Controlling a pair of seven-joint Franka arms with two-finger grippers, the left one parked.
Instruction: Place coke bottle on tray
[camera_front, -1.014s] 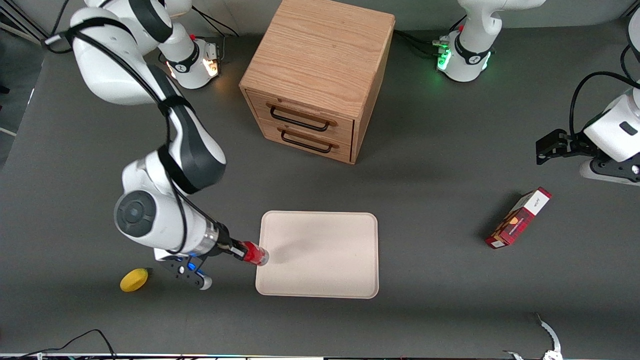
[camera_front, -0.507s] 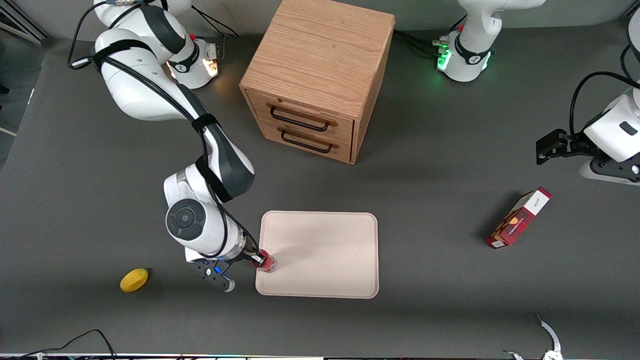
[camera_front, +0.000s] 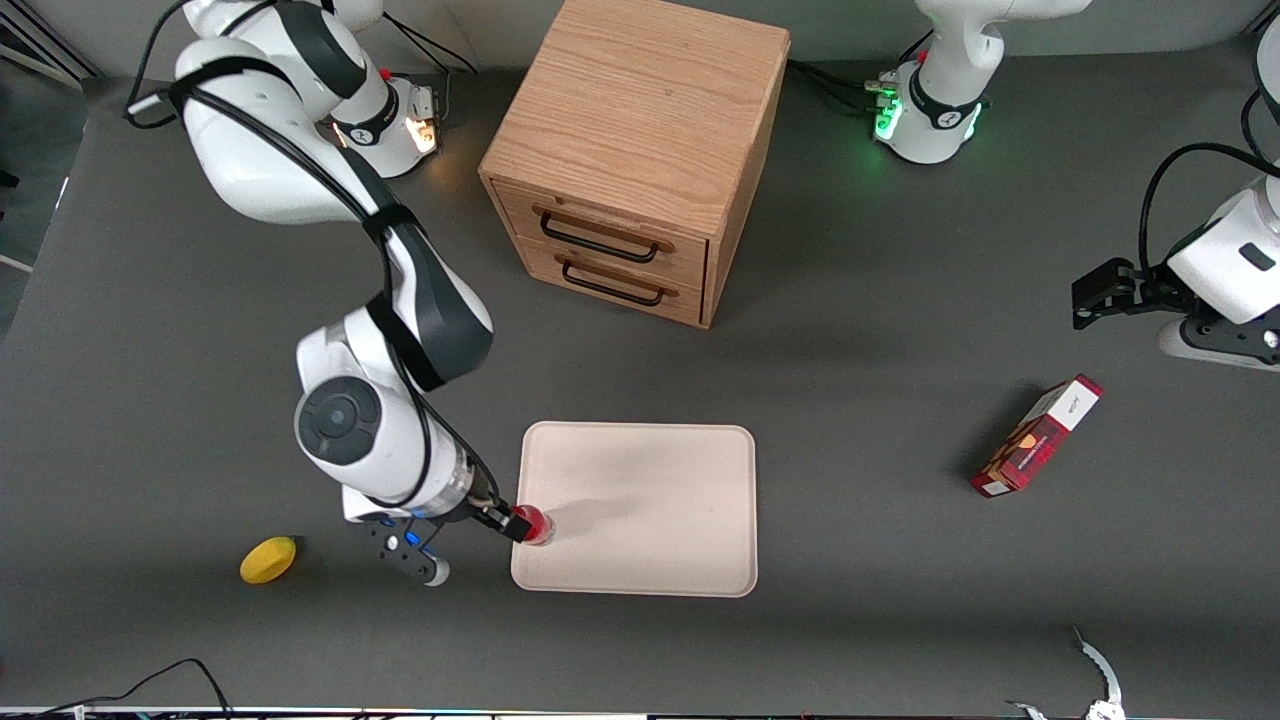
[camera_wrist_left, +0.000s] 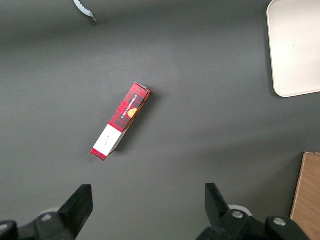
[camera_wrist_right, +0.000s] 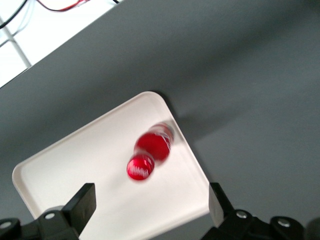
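The coke bottle (camera_front: 536, 525), small and red with a red cap, stands on the cream-white tray (camera_front: 650, 500) at the tray's edge toward the working arm's end. My right gripper (camera_front: 508, 521) is just beside the bottle, over the tray's edge. In the right wrist view the gripper (camera_wrist_right: 151, 205) is open, its two fingers wide apart. The bottle (camera_wrist_right: 151, 150) lies clear of both fingers on the tray (camera_wrist_right: 75, 170), near the tray's rounded corner. The bottle looks blurred there.
A wooden two-drawer cabinet (camera_front: 630, 150) stands farther from the front camera than the tray. A yellow lemon (camera_front: 268, 559) lies on the table beside my arm. A red rectangular carton (camera_front: 1037, 437) lies toward the parked arm's end; it also shows in the left wrist view (camera_wrist_left: 121, 120).
The gripper held the bottle at the tray's edge and has now opened to let go of it. The bottle stays on the tray.
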